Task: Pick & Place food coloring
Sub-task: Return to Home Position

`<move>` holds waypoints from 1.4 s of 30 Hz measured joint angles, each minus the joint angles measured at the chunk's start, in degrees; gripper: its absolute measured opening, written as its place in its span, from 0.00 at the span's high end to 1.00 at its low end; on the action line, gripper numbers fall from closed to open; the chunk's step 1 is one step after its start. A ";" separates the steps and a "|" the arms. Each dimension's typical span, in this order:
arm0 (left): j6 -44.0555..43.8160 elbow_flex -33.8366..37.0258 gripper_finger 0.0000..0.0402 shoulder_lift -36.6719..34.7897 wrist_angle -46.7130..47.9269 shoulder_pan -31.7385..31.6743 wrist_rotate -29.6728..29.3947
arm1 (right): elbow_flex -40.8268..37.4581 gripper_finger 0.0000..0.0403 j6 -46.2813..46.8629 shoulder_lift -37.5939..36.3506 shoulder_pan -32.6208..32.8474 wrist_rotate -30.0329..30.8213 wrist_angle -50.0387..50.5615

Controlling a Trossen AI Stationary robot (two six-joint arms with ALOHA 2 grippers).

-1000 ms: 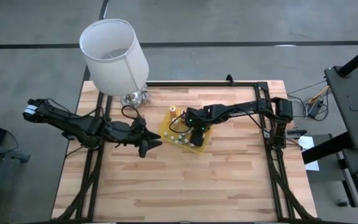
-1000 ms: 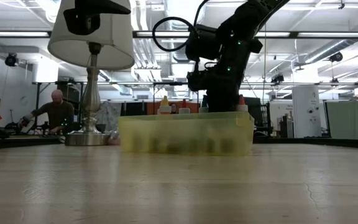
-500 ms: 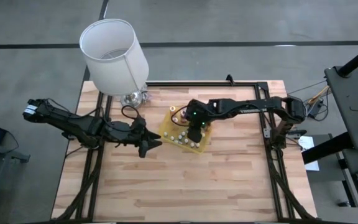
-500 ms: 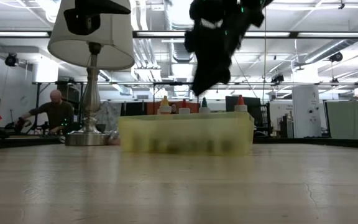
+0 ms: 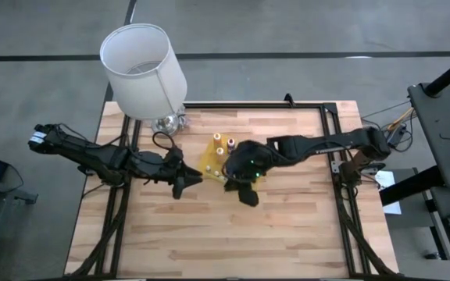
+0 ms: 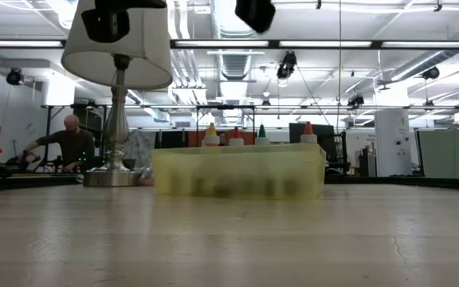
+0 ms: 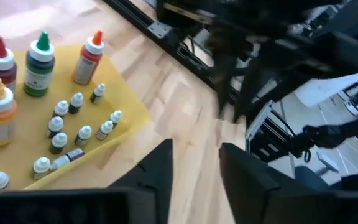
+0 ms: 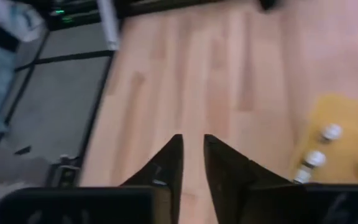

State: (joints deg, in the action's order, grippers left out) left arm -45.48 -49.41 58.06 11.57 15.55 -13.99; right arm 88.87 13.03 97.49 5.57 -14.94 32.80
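While the parted left hand (image 7: 196, 147) waits opposite, the empty, narrow right hand (image 8: 192, 139) beside the food coloring (image 7: 40, 62) has lifted well clear of the table.

A pale plank worktop (image 5: 209, 226) stands on a grey concrete floor (image 5: 303, 27), with a white-shaded lamp (image 5: 143, 66) on a silver base at one corner. Beyond it, the low view looks into an open workshop hall (long ceiling strip lights (image 6: 373, 44), exposed ducts), where a person (image 6: 70, 143) shows at the left.
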 joint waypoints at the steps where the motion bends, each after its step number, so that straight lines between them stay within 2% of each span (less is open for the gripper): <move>1: 0.36 0.00 0.76 -0.06 0.01 0.00 0.45 | 0.61 0.89 -0.04 -0.02 0.95 -0.29 -0.03; 6: 1.93 0.00 0.89 -0.24 0.00 0.00 4.43 | 3.29 0.97 0.09 -0.06 5.35 -0.33 -0.64; 11: 3.83 0.00 0.99 -0.24 0.00 -0.02 8.03 | 6.28 0.98 0.43 -0.04 7.95 -0.10 -1.95; 18: 5.70 0.00 1.00 -0.24 -0.19 -0.02 10.22 | 9.90 0.98 0.56 -0.01 9.41 -0.08 -4.77; 25: -4.47 0.00 1.00 -0.23 -0.15 -0.02 10.19 | 14.14 0.98 8.31 0.03 9.46 -0.06 -4.75; 28: -5.24 0.00 1.00 -0.20 -0.02 -0.02 10.17 | 15.52 0.98 10.68 0.03 9.45 -0.04 -4.88; 35: -3.63 -0.02 1.00 -0.09 0.32 -0.06 10.06 | 18.09 0.98 8.74 0.07 9.42 -0.06 -4.76; 39: 0.79 0.00 1.00 -0.07 0.95 -0.45 8.75 | 19.61 0.98 6.75 0.07 8.45 0.03 -4.71; 42: 8.77 0.00 1.00 -0.15 0.11 -0.38 8.57 | 20.31 0.98 0.80 -0.36 7.91 0.09 -4.13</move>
State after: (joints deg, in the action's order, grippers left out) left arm -36.72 -49.41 57.91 11.68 15.17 -5.42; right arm 109.18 13.83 97.13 13.48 -14.85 28.67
